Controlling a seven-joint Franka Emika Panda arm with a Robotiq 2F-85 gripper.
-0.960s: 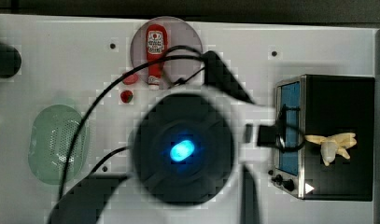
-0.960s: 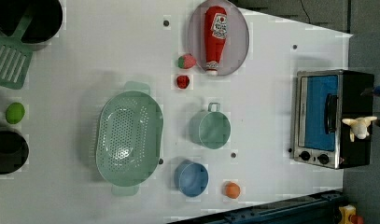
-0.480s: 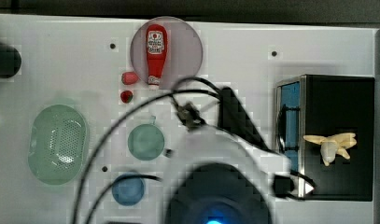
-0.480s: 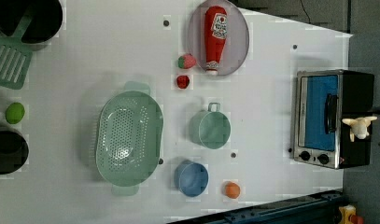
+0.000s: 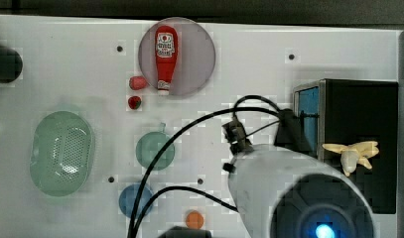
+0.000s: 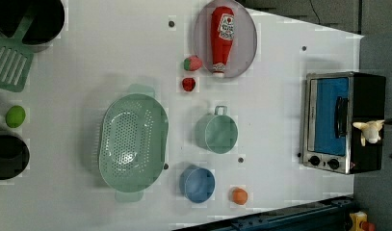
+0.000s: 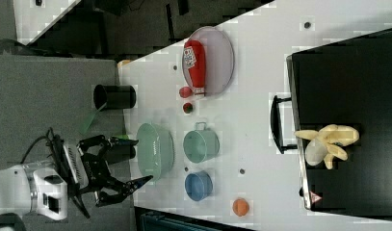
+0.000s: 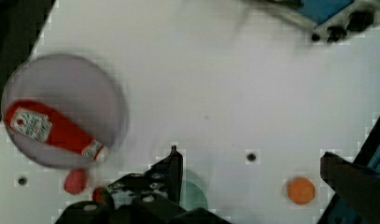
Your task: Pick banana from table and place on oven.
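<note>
Arm [image 5: 299, 198] pulling back toward top view's lower right since earlier frame, uncovering desk [image 5: 249, 64]. Banana [image 5: 352, 153] lying on oven [image 5: 361, 114] black top, free of gripper [image 7: 128, 163]; fingers spread wide, empty. Retreat step: keeping cables off oven handle, backing away without brushing banana.

The tabletop [image 6: 111, 57] looked smooth, matt white — my oven [image 6: 345, 122] showed a brushed-metal frame, glossy blue glass, a matt black top.

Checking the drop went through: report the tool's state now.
Tool: open, holding nothing. The banana lies on the oven, apart from it.
</note>
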